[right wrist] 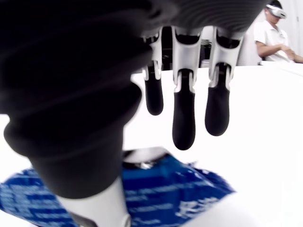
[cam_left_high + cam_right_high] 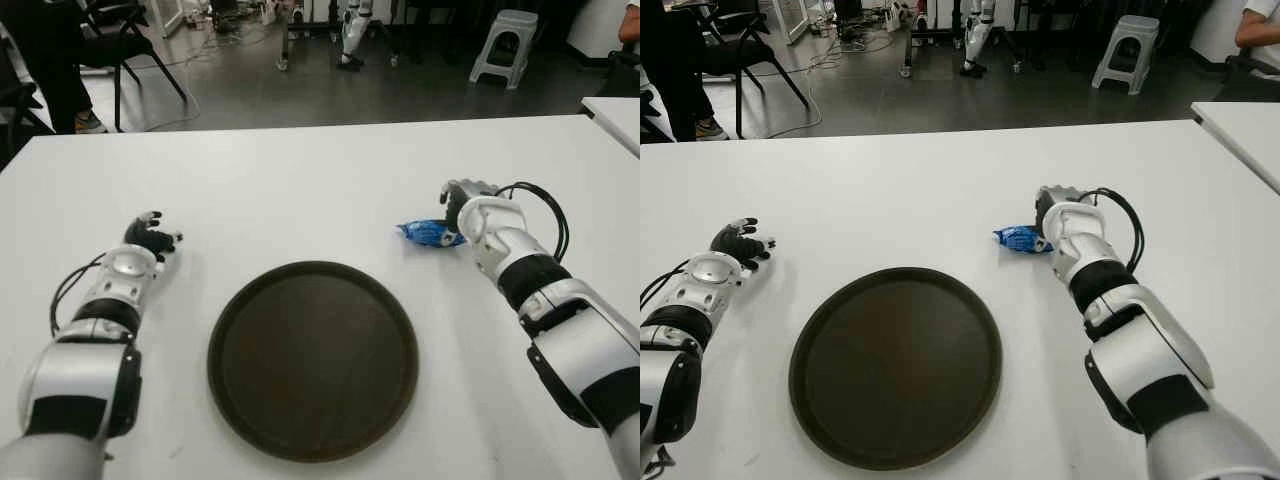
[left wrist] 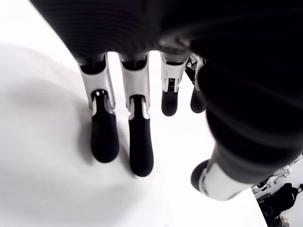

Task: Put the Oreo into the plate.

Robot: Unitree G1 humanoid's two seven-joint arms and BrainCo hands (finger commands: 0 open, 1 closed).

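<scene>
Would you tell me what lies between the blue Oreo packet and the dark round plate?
Only bare white table separates the blue Oreo packet from the dark round plate, as both eye views show.

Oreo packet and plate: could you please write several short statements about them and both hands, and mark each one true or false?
1. The Oreo packet lies inside the plate. False: it lies on the table, beside the plate.
2. The plate holds nothing. True.
3. The right hand is at the packet, fingers extended, not closed around it. True.
4. The left hand holds the packet. False: it holds nothing, left of the plate.
</scene>
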